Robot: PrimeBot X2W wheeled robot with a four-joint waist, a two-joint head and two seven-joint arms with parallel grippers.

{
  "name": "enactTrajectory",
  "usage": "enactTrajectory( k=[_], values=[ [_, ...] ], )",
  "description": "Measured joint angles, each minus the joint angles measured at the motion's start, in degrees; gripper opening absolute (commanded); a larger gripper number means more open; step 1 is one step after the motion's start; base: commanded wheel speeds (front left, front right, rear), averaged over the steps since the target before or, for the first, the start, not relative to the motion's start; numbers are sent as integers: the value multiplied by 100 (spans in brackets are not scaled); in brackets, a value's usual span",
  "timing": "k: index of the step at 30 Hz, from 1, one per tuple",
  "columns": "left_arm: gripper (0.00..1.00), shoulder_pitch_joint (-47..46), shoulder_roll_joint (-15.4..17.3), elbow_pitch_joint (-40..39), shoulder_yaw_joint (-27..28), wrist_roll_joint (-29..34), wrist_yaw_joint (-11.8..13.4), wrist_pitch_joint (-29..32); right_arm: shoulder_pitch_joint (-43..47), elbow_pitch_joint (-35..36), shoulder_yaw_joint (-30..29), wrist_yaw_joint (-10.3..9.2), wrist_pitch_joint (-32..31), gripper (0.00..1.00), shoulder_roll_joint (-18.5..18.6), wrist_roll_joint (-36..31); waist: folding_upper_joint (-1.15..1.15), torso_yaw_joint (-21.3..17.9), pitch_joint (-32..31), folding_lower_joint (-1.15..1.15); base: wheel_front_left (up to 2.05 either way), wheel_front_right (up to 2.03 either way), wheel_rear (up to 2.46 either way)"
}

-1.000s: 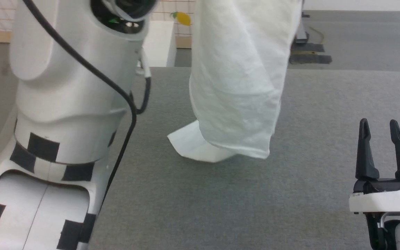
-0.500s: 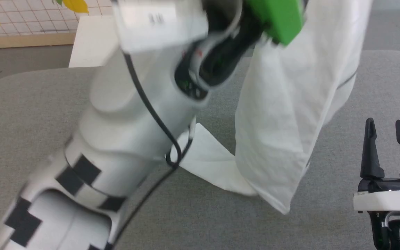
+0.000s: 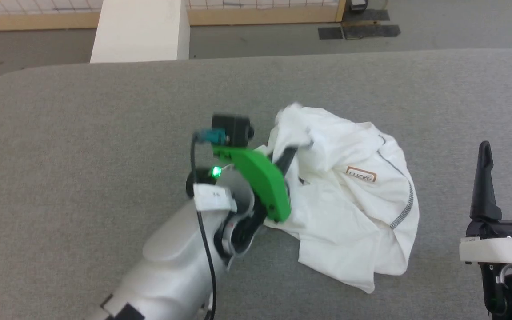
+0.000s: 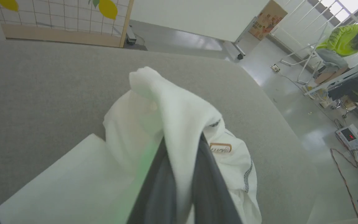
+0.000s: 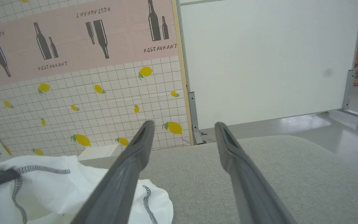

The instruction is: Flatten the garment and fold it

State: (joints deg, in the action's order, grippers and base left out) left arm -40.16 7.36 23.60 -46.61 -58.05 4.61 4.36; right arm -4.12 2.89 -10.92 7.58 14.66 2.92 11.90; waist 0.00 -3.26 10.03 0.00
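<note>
Flattening stage: garment [image 3: 358,200] crumpled on desk [image 3: 82,133]; left pincer [image 4: 182,155] pinches fabric, right pincer [image 3: 505,149] agape, empty. Next: spread.

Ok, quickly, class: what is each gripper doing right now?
Left gripper: shut on the garment.
Right gripper: open, holding nothing.
</note>
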Motion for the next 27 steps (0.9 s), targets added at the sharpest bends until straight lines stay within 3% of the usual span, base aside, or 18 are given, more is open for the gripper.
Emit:
enactTrajectory(
  k=[6,8,9,10,15,19,27],
  values=[
    [0,312,4,532,-248,-27,27,321,-129,45,41,0,0,100,-1,-88,0,181,198,0,0,0,0],
    [47,310,-15,628,-231,-29,32,264,-165,52,41,0,0,100,0,-98,0,239,254,0,0,0,0],
    [89,308,-36,675,-213,-29,31,183,-183,52,37,0,0,100,0,-110,0,272,278,0,0,0,0],
    [100,304,-54,714,-200,-29,23,107,-190,52,40,0,0,100,0,-122,0,305,295,0,0,0,0],
    [100,275,-67,742,-125,32,-56,-283,-190,18,43,0,0,100,-1,-136,0,408,267,0,0,0,0],
    [100,276,123,538,-23,218,-41,-676,-188,21,53,0,0,100,-1,-136,0,417,138,0,0,0,0],
    [100,871,947,-571,379,749,602,-1748,-114,56,21,0,0,100,0,-113,0,363,-67,0,0,0,0]
  ],
)
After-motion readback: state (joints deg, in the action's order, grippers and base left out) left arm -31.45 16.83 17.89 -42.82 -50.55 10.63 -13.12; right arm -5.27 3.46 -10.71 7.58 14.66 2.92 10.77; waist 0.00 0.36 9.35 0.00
